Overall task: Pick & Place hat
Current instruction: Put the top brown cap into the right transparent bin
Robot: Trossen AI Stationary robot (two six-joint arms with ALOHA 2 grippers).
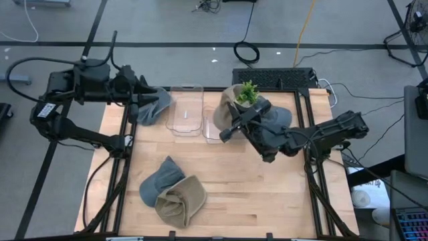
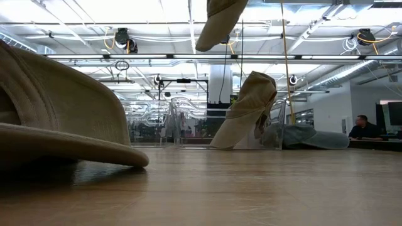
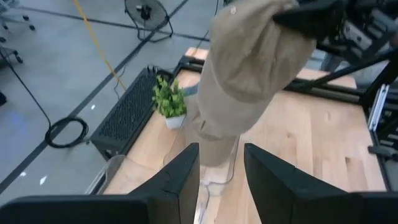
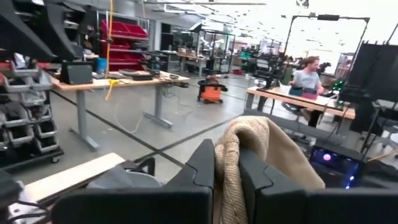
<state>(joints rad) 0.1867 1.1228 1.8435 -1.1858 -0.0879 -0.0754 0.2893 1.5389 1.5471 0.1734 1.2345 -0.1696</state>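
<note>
Gripping a tan hat (image 1: 229,107) by its fabric, your right gripper (image 1: 225,132) holds it aloft over the right-hand clear bin (image 1: 215,127) at the back of the wooden table (image 1: 267,194), jaws clamped tight on the cloth. Your left gripper (image 1: 148,100) waits at the table's back-left edge, fingers (image 3: 180,180) parted with nothing between them, beside a blue hat (image 1: 154,107). Another blue hat (image 1: 157,181) and a second tan hat (image 1: 180,199) lie touching near the front. A small green plant (image 1: 248,92) stands behind the bins.
</note>
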